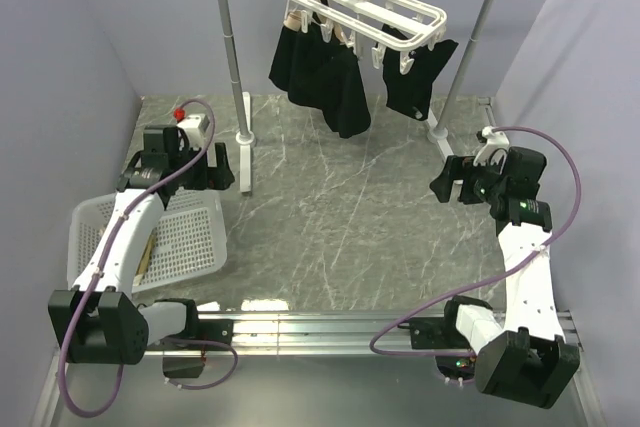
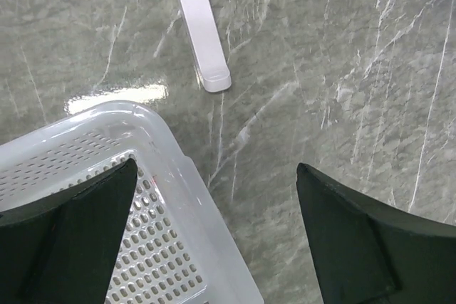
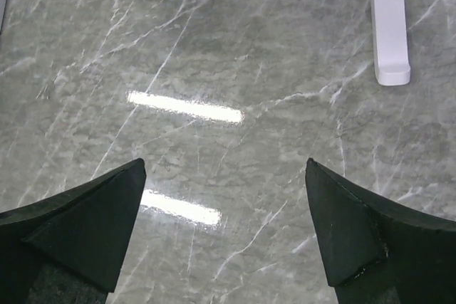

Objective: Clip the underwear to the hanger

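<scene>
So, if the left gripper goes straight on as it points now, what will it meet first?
Probably the table, right beside the basket corner. One finger of the left gripper lies over the basket rim, so that could touch first; depth is unclear.

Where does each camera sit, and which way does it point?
Top: above and behind the arms, looking down on table, rack, hanger, basket; both arms show.
Left wrist: faces down at basket corner, rack foot; open left claw shows.
Right wrist: faces down at table, another rack foot; open right claw shows.
Shared: top and left wrist both see the basket.
</scene>
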